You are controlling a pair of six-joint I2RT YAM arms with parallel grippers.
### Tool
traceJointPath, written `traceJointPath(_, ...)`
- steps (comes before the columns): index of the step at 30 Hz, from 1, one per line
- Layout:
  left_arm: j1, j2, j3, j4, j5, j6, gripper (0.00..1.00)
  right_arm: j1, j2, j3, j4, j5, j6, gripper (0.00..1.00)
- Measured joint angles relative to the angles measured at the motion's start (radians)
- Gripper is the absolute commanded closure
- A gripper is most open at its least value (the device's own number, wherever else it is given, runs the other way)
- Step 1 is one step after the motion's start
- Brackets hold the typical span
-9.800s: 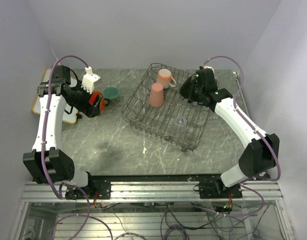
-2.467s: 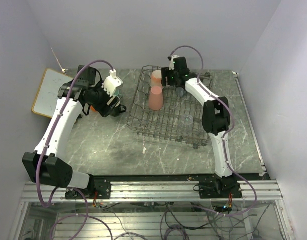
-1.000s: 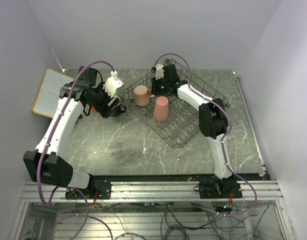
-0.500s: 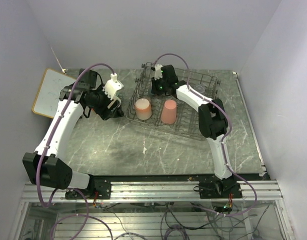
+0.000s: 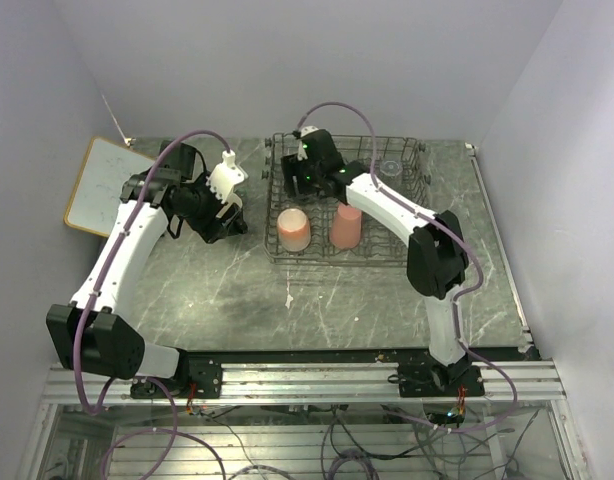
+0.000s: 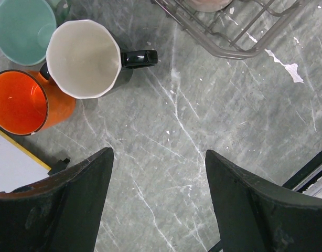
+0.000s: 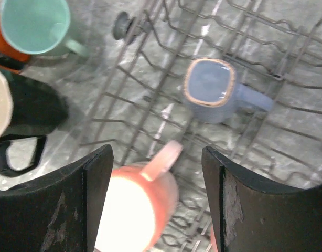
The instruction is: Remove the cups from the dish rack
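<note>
The grey wire dish rack (image 5: 387,258) stands square in the middle of the table. In it are a pale pink mug (image 5: 293,229), a tall pink tumbler (image 5: 345,226), a clear glass (image 5: 390,167) and a small grey-blue cup (image 7: 211,89). My right gripper (image 5: 305,178) hangs open over the rack's far left corner. The blurred pink mug (image 7: 137,210) lies below, between its fingers. My left gripper (image 6: 158,194) is open over bare table, left of the rack. Beside it stand the orange mug (image 6: 17,102), black mug (image 6: 83,59) and mint green mug (image 6: 22,23).
A wood-framed whiteboard (image 5: 102,185) lies at the table's far left edge. The rack's corner (image 6: 229,39) shows close to the three unloaded mugs. White chips mark the marble in front of the rack (image 5: 289,297).
The rack has swung round from a slant to square with the table. The pink mug and tumbler shifted toward the near side. My right gripper has opened. The left arm moved a little toward the rack.
</note>
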State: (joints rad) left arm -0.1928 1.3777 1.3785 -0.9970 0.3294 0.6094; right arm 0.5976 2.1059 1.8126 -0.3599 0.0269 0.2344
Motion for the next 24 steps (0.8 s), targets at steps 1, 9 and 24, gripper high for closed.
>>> traceJointPath(1, 0.000, -0.002, 0.000, 0.000, 0.000, 0.000, 0.19, 0.018, 0.000, 0.019, -0.022, 0.015, 0.014, 0.31)
traceJointPath(9, 0.000, -0.048, -0.003, 0.000, -0.007, 0.000, 0.18, 0.106, 0.102, 0.143, -0.204, 0.113, 0.056, 0.35)
traceJointPath(24, 0.000, -0.100, -0.014, -0.003, -0.007, 0.004, 0.18, 0.116, 0.152, 0.177, -0.353, 0.172, 0.035, 0.65)
